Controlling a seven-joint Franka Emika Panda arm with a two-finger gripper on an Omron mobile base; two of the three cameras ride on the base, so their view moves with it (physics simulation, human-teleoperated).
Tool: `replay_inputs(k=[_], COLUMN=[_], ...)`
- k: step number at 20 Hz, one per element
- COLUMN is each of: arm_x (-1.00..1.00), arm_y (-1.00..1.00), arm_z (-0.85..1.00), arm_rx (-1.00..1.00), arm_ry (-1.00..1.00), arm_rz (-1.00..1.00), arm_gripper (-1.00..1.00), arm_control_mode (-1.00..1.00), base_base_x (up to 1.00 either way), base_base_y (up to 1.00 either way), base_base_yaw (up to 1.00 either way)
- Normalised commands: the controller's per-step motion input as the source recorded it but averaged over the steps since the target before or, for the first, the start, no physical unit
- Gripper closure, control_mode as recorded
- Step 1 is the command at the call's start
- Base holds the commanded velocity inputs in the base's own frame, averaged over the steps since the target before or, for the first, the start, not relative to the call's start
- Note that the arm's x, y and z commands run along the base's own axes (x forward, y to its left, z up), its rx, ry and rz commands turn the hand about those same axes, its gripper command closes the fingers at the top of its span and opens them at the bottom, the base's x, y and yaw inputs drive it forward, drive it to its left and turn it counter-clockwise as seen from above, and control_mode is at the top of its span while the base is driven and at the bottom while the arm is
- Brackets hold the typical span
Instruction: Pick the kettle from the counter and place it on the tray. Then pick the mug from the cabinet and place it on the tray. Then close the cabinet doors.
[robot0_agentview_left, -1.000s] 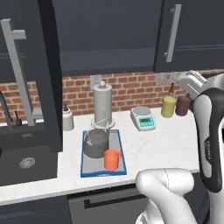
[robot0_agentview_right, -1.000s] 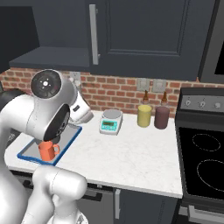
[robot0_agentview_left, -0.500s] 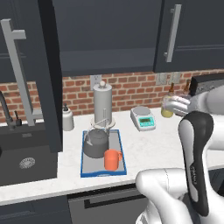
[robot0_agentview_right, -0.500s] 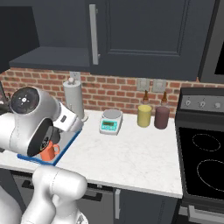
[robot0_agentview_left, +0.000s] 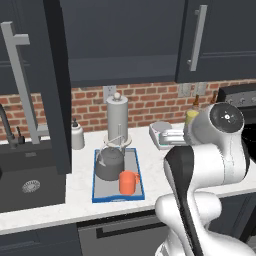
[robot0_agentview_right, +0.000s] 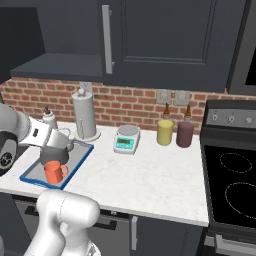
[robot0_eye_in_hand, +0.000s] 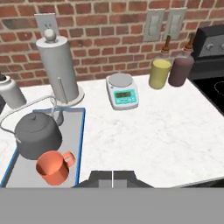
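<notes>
Progress: kettle (robot0_eye_in_hand: 36, 134) and mug (robot0_eye_in_hand: 53, 167) both sit on the tray (robot0_agentview_left: 138, 176); judged two of three steps done.
Left to do: cabinet doors. Left door (robot0_agentview_left: 55, 85) stands swung out, seen edge-on over the sink (robot0_agentview_left: 30, 187); right door (robot0_agentview_left: 217, 40) looks flush. Closing the open one looks like the only step left.
End effector: (robot0_eye_in_hand: 113, 178) fingers pressed together, holding nothing, above the bench (robot0_eye_in_hand: 157, 131) front edge, apart from the tray.
Kettle place: back half of the tray, just in front of the paper-towel roll (robot0_eye_in_hand: 60, 70).
Kettle facing: upright; in the hand view the wire handle arches over the lid; spout direction too unclear to call.
Mug place: front part of the tray, just beside the kettle, maybe touching, cannot tell.
Mug facing: upright, mouth up; handle points toward the right in the hand view.
Tray axis: long side runs from bench front toward the brick wall.
Other items: scale (robot0_eye_in_hand: 122, 91), yellow jar (robot0_eye_in_hand: 159, 73), dark jar (robot0_eye_in_hand: 180, 71), all well apart from the tray.
Open-door handle: long bar (robot0_agentview_left: 23, 82), vertical.
</notes>
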Motion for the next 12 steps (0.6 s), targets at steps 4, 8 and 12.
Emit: replay_inputs(k=[4, 8, 12], arm_x=[-0.09, 0.00, 0.00], arm_y=[0.35, 0.20, 0.15], arm_z=[-0.38, -0.49, -0.44], arm_rx=[-0.18, -0.12, -0.09], arm_ry=[-0.09, -0.15, -0.20], arm_rz=[0.07, 0.11, 0.12], arm_gripper=[1.00, 1.00, 1.00], arm_control_mode=[-1.00, -1.00, -1.00], base_base_x=[0.00, 0.00, 0.00], base_base_y=[0.00, 0.00, 0.00], base_base_yaw=[0.00, 0.00, 0.00])
